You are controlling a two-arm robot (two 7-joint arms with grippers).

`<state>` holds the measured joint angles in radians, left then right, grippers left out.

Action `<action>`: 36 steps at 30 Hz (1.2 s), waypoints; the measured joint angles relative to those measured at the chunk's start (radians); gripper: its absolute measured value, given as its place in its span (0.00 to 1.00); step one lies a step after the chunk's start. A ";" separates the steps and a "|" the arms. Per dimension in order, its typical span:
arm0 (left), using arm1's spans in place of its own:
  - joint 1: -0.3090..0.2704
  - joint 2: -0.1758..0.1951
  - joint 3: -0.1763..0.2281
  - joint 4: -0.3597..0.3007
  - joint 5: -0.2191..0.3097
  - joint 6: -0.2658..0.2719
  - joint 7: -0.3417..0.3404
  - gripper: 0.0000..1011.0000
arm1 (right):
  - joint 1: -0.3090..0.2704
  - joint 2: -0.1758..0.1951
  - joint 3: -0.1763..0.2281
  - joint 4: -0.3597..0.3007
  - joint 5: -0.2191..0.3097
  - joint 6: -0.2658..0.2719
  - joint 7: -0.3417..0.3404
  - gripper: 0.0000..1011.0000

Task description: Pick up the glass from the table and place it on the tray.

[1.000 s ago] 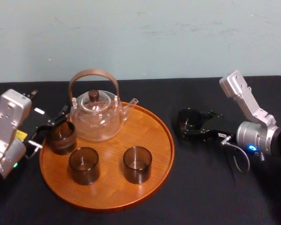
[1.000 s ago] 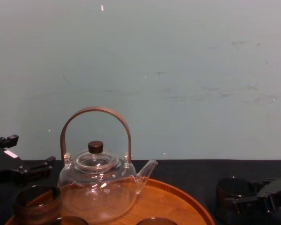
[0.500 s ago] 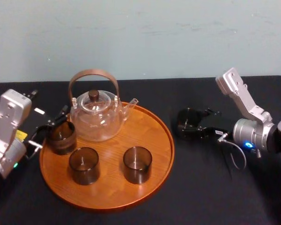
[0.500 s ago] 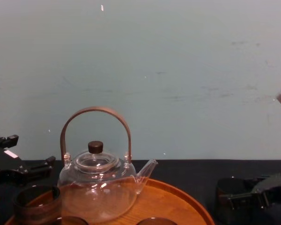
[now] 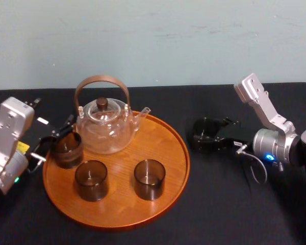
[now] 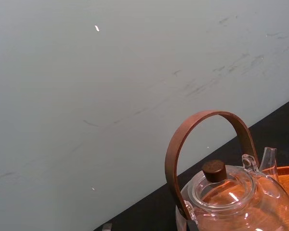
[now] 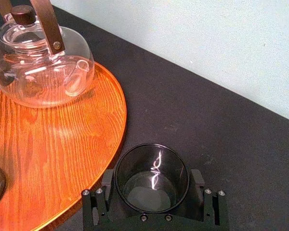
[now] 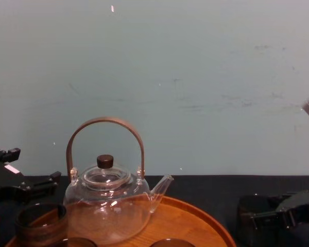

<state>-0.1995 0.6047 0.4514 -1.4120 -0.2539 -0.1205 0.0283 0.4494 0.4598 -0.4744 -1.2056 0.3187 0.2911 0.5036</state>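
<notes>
The right pincer (image 7: 153, 196) is open around the small dark smoky glass (image 7: 151, 175), which stands on the black surface (image 5: 229, 204) just right of the large round orange-brown wooden tray (image 5: 171, 163), so the grasp step is not done yet and the next move is to close on it, then lift and carry it over the rim.

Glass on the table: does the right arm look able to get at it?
Probably yes. The right gripper sits around the glass on the table, beside the tray, nothing between them. The left gripper is at the tray's other side.
</notes>
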 joint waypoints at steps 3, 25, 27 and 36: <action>0.000 0.000 0.000 0.000 0.000 0.000 0.000 0.99 | 0.000 0.000 0.000 -0.001 0.000 0.000 0.000 0.95; 0.000 0.000 0.000 0.000 0.000 0.000 0.000 0.99 | -0.005 0.004 0.003 -0.007 0.006 0.000 0.004 0.89; 0.000 0.000 0.000 0.000 0.000 0.000 0.000 0.99 | -0.011 0.009 0.009 -0.017 0.010 0.000 0.006 0.89; 0.000 0.000 0.000 0.000 0.000 0.000 0.000 0.99 | -0.038 0.049 0.049 -0.100 0.042 0.009 0.009 0.89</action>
<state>-0.1995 0.6047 0.4514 -1.4119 -0.2539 -0.1205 0.0283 0.4112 0.5084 -0.4254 -1.3051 0.3611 0.3000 0.5126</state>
